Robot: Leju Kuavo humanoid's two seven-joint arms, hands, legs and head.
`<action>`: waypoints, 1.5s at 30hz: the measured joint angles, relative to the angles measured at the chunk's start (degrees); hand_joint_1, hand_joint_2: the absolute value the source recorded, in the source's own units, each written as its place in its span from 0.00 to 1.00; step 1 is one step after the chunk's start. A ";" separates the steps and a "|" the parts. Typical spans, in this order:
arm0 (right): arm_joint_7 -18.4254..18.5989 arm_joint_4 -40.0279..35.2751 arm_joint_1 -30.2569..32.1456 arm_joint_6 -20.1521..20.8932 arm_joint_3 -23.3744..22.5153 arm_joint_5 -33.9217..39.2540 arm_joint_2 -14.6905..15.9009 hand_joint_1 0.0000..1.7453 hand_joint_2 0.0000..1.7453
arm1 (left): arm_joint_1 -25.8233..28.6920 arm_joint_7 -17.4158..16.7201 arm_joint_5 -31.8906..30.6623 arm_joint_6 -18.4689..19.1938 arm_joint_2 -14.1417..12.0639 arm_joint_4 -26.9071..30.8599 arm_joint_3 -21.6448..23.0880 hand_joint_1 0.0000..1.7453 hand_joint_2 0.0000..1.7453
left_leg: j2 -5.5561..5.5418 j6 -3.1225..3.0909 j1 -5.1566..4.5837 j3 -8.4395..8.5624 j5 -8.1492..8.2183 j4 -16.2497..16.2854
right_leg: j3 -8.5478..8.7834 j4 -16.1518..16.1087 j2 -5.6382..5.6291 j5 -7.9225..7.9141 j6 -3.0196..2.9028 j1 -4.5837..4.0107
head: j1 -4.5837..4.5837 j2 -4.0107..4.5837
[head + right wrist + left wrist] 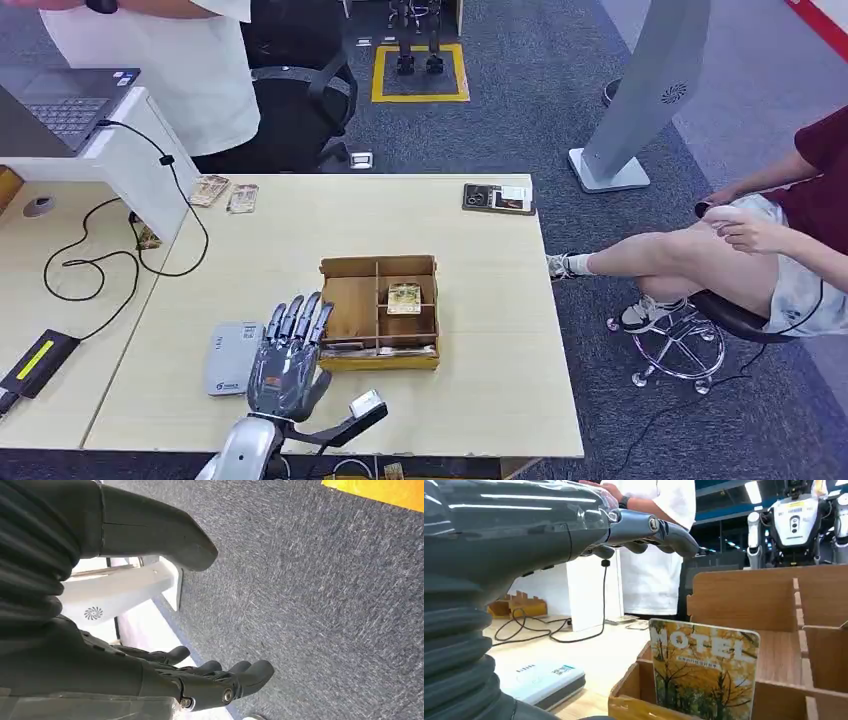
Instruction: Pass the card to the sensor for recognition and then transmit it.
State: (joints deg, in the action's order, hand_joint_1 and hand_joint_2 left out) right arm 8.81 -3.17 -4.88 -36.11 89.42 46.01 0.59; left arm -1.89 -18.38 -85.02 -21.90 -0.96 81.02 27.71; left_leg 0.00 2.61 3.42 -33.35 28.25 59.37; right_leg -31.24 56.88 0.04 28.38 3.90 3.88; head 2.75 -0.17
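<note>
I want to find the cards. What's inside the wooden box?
A card lies in one compartment of the wooden box, another stands at its near wall. The near wall hides what is behind it.

— What carries everything here?

— A pale wooden table (480, 390), with a second one (40, 300) touching its left edge.

— And lying on the main one?

— A wooden divided box (352, 300) near the middle, a white flat sensor unit (228, 357) just to its left, two small cards (225, 192) by the far left corner, a dark card holder (497, 198) at the far right edge.

— On the left table?

— A looping black cable (85, 262) and a black device with a yellow stripe (35, 362).
</note>
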 joint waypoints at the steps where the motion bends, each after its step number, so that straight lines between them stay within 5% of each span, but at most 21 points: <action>1: -0.02 0.00 0.00 0.00 0.00 0.00 0.00 0.00 1.00 | 0.05 0.28 0.02 -0.15 0.00 0.02 0.00 0.00 1.00 | 0.00 0.00 0.00 0.00 0.00 0.00 | 0.00 0.00 0.00 0.00 0.00 0.00 | 0.00 0.00; 13: -0.55 -0.02 0.00 0.00 0.02 0.50 0.00 0.00 1.00 | 0.07 4.41 1.97 -0.87 -0.46 0.35 0.37 0.00 1.00 | 0.00 0.00 0.00 0.00 0.00 0.00 | -0.02 0.00 0.00 0.00 0.00 0.00 | 0.00 0.00; 29: -0.44 -0.04 -0.03 -0.07 0.00 -0.37 0.00 0.00 1.00 | -0.36 4.48 1.38 0.02 -1.11 -0.15 2.69 0.00 1.00 | 0.01 0.00 0.00 0.00 0.00 0.00 | -0.02 0.00 -0.01 0.00 0.00 0.00 | 0.00 0.00; 33: -0.33 -0.07 -0.05 -0.04 0.00 -0.42 0.00 0.00 1.00 | -0.71 4.04 1.14 1.93 -1.27 -0.68 3.43 0.20 1.00 | 0.01 0.00 0.00 0.00 0.00 0.00 | -0.03 0.00 -0.01 0.00 0.00 0.00 | 0.00 0.00; 45: 0.28 -0.07 -0.05 0.02 0.02 -0.22 0.00 0.00 1.00 | -0.91 0.50 0.33 3.85 -1.25 -2.14 3.89 0.09 1.00 | 0.01 0.00 0.00 0.00 0.00 0.00 | -0.03 0.00 -0.01 0.00 0.00 0.00 | 0.00 0.00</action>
State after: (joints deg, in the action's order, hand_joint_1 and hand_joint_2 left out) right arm 9.09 -3.23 -4.93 -36.09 89.44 45.79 0.59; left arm -2.80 -17.88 -84.70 -18.05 -2.21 78.88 31.61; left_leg 0.01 2.61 3.42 -33.35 28.25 59.37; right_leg -31.27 56.88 0.03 28.38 3.90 3.88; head 2.75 -0.17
